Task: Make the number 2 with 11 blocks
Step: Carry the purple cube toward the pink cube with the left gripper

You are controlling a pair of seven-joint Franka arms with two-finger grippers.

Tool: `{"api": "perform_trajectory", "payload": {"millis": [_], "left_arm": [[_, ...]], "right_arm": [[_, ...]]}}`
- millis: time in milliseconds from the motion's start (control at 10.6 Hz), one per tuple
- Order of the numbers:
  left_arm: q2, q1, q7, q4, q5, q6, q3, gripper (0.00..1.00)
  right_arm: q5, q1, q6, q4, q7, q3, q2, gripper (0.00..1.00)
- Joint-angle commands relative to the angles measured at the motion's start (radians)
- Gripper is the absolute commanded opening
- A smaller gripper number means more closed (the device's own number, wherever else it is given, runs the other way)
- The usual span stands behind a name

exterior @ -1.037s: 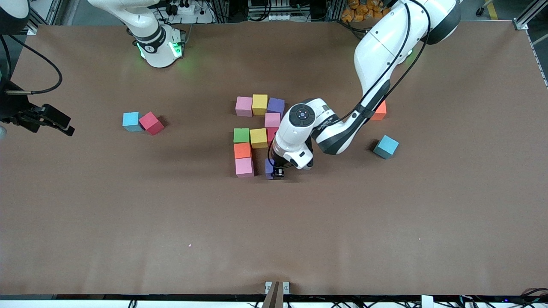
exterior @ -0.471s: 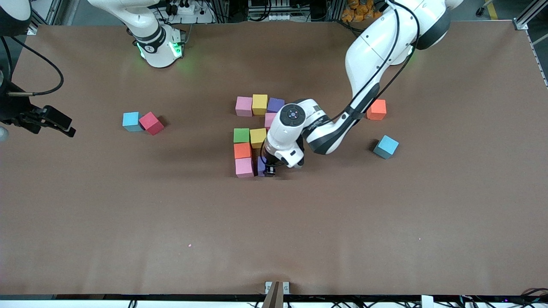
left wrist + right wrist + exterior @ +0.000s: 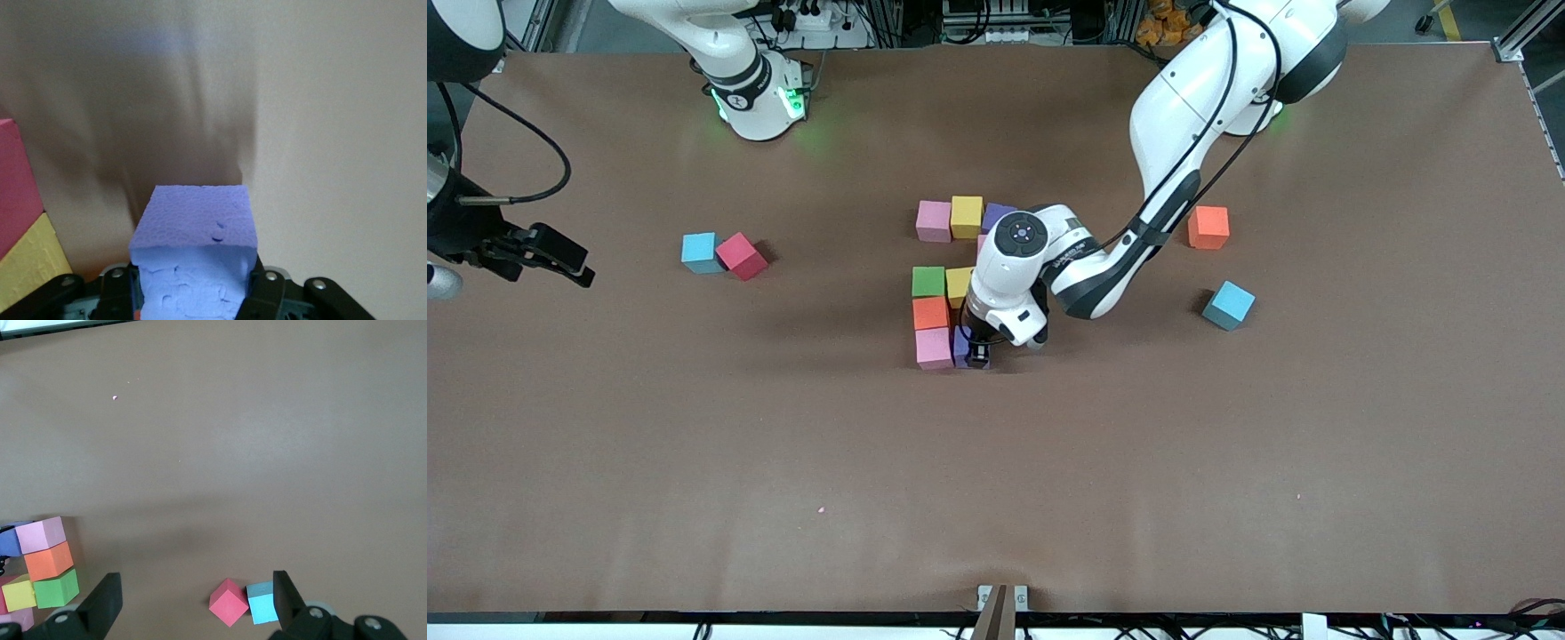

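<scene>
Sliding across the brown surface (image 3: 694, 462), my left arm (image 3: 1183, 107) has carried its load toward the right arm's end of the table over the last second. A clear gap has closed, and that load now sits just beside the row it belongs to.

The number 2 (image 3: 951, 267) lies mid-surface. Its farthest row of three is laid, with a single joining cube nearer than it, then the middle row partly hidden under my wrist. The orange block (image 3: 930, 312) comes next as the second joiner, and the pink block (image 3: 934, 348) starts the nearest row.

The purple block (image 3: 197, 220) is pinched in my left hand (image 3: 974, 354), low at the surface right beside that pink block. I cannot tell whether they quite touch. I judge this the middle cube of the last row, which leaves one more cube to finish the digit.

Spare cubes lie well apart from the digit. One pair, light blue block (image 3: 699, 252) and red block (image 3: 742, 256), sits toward the right arm's end. Another orange cube (image 3: 1208, 227) and blue cube (image 3: 1229, 305) sit toward the left arm's end.

My right hand (image 3: 197, 600) waits with fingers spread and empty, over the surface's edge at its own end.
</scene>
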Motion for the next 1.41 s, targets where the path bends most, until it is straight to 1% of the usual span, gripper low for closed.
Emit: {"api": "perform_trajectory", "payload": {"millis": [0,283,660,1320], "left_arm": [[0.032,-0.025,0.003,0.041,-0.020,0.018,0.017,0.46],[0.034,-0.028,0.003,0.051,-0.021,0.018,0.017,0.46],[0.047,-0.039,0.003,0.070,-0.020,0.018,0.017,0.47],[0.072,-0.042,0.005,0.088,-0.020,0.018,0.021,0.51]], "right_arm": [[-0.001,0.002,-0.002,0.001,-0.011,-0.002,0.002,1.00],[-0.001,-0.001,0.003,0.002,-0.011,0.000,0.002,1.00],[0.002,-0.011,0.005,0.002,-0.064,-0.003,0.010,1.00],[0.005,-0.023,0.009,-0.001,-0.069,-0.003,0.013,1.00]]}}
